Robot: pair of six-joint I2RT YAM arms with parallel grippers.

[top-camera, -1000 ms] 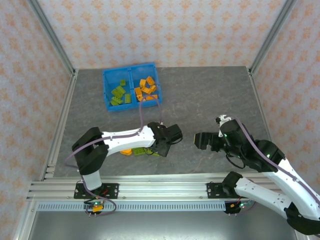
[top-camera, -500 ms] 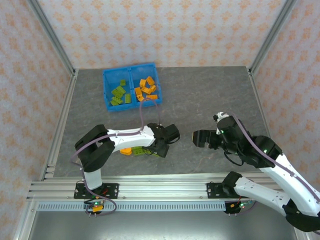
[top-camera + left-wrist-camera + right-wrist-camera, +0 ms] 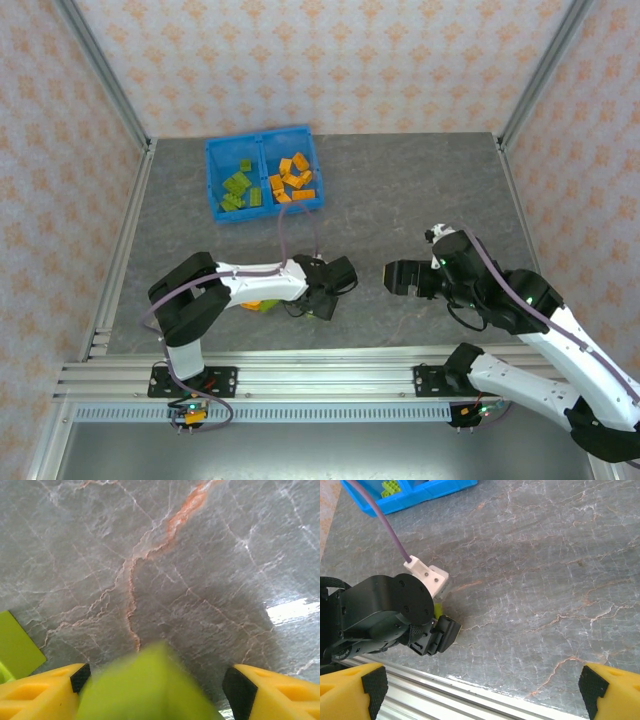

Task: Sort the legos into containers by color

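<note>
**A:** Where's the piece you're after?

**B:** The small lime green plastic brick (image 3: pixel 150 685) sits right between the yellow fingers of my left gripper (image 3: pixel 320 303). It is low over the grey marbled tabletop (image 3: pixel 200 555) near the front edge, well apart from the bright blue two-compartment plastic bin (image 3: pixel 256 136). It's blurred in the wrist view, but the jaws are just standing around it, not pinching it.

**A:** How will it handle?

**B:** I reckon it's light, rigid and slick-sided. It won't crush, but it could squirt out of a skewed pinch. I'd take it across two flat opposite walls, not the studs or a corner.

**A:** Anything close by?

**B:** A flat lime green piece (image 3: pixel 17 645) lies just beside it, and an orange brick (image 3: pixel 252 303) is tucked under the left arm. Green goes with the green bricks (image 3: pixel 238 185) in the bin's left compartment; the orange ones (image 3: pixel 292 175) fill the right.

**A:** And the right gripper (image 3: pixel 392 278)?

**B:** Its jaws are spread wide with nothing between them, hovering over the tabletop off to the right.
</note>
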